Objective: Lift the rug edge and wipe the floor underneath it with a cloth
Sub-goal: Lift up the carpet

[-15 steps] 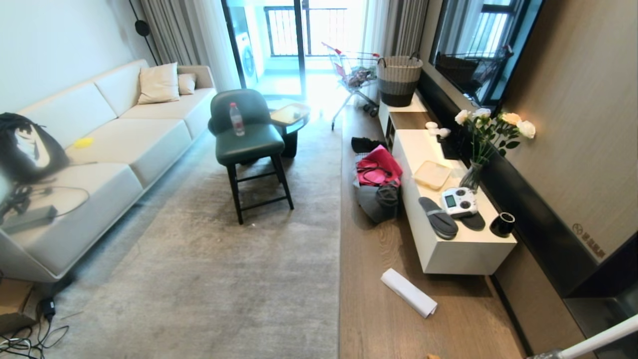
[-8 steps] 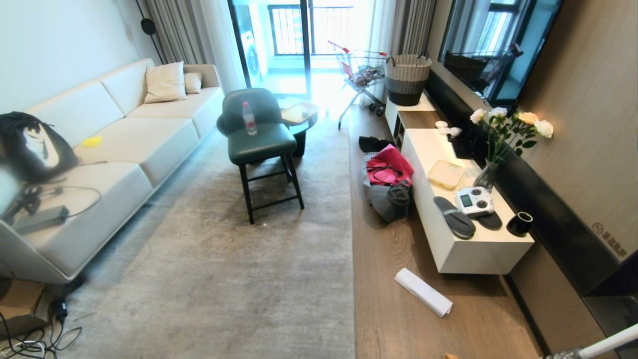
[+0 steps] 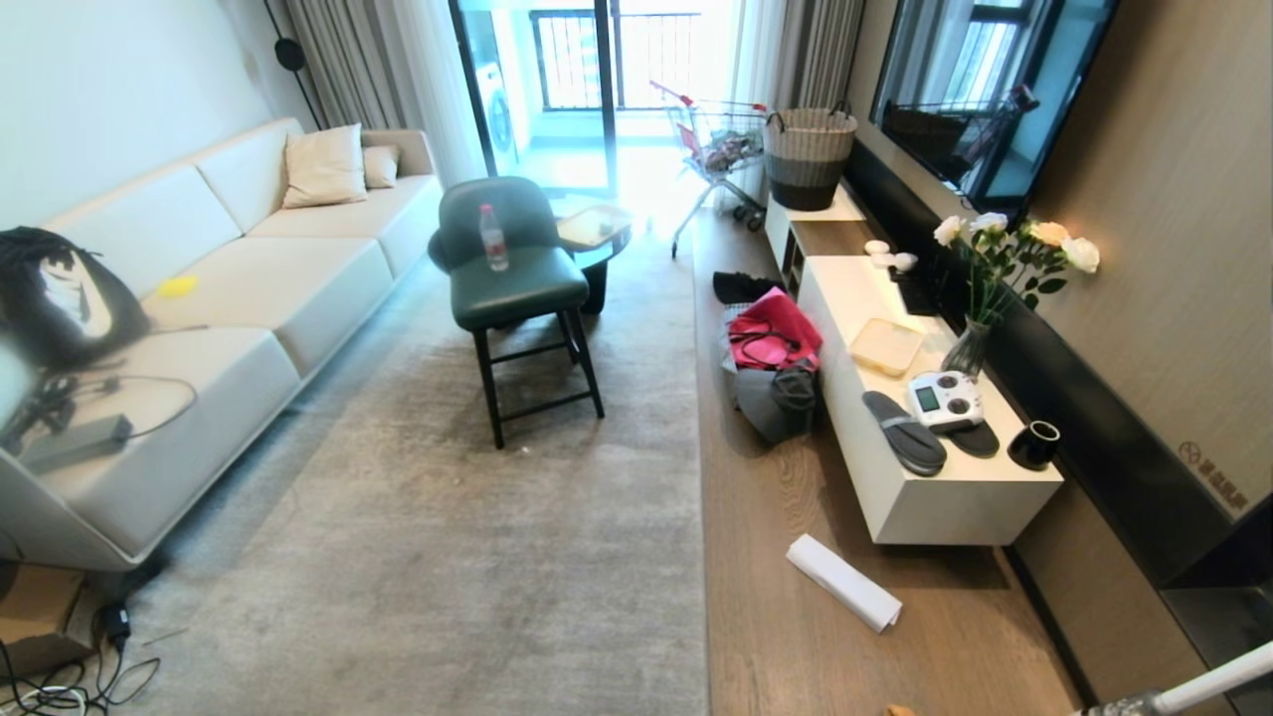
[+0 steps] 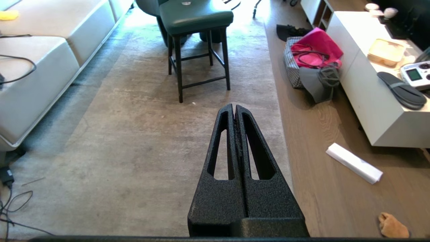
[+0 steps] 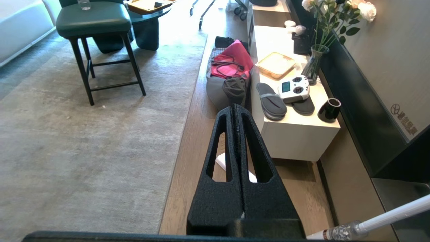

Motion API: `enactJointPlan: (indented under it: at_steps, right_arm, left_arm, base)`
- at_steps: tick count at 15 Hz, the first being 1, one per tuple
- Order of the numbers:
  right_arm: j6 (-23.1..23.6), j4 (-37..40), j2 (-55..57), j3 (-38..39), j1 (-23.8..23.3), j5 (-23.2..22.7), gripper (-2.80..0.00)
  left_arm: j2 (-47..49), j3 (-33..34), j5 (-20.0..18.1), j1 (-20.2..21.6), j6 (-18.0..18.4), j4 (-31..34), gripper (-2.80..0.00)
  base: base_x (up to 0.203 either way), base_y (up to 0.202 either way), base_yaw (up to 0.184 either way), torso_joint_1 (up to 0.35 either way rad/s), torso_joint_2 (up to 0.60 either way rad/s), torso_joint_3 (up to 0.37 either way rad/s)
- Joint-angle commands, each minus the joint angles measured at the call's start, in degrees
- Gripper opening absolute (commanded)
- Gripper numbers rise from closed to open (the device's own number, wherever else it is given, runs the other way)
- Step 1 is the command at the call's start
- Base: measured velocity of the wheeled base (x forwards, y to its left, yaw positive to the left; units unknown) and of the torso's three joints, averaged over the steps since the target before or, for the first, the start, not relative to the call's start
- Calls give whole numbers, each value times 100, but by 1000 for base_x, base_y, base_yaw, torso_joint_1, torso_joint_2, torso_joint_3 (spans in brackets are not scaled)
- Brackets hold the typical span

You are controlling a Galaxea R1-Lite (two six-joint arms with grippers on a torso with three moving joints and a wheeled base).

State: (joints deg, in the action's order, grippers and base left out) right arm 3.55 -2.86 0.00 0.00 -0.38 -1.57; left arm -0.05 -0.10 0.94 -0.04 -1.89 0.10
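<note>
The rug edge (image 3: 694, 557) runs straight from near to far where the pale grey rug meets the brown wood-grain floor (image 3: 776, 636). The cloth (image 4: 392, 226), a small orange-tan rag, lies on the floor close in and right of the rug; only a sliver of the cloth (image 3: 900, 710) shows in the head view. In its wrist view my left gripper (image 4: 234, 107) hangs shut and empty high over the rug, just left of the rug edge (image 4: 280, 134). My right gripper (image 5: 234, 107) is likewise shut and empty, above the floor strip beside the rug edge (image 5: 181, 134). Neither arm shows in the head view.
A white rolled paper sheet (image 3: 843, 583) lies on the floor before a low white cabinet (image 3: 895, 507). Bags (image 3: 771, 363) sit on the floor farther along. A green stool (image 3: 517, 288) stands on the rug, a sofa (image 3: 199, 298) to the left. Cables (image 3: 60, 681) near left; a white pole (image 3: 1193, 681) near right.
The whole head view has slid slightly to the right, so the camera has moved. Nothing in the room has shifted.
</note>
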Motion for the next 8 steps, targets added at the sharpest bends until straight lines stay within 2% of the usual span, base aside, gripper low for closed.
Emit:
enactJointPlan:
  at_steps: [1,8]
  right_arm:
    - [6,-4,0,0,3,-1,-280]
    - [6,-4,0,0,3,-1,-280]
  left_arm:
    - [5,1,3,-2,-4,-1,-280]
    - [5,1,3,4,-4,-1,-280]
  base:
    - [0,0,0,0,0,0]
    - [0,0,0,0,0,0]
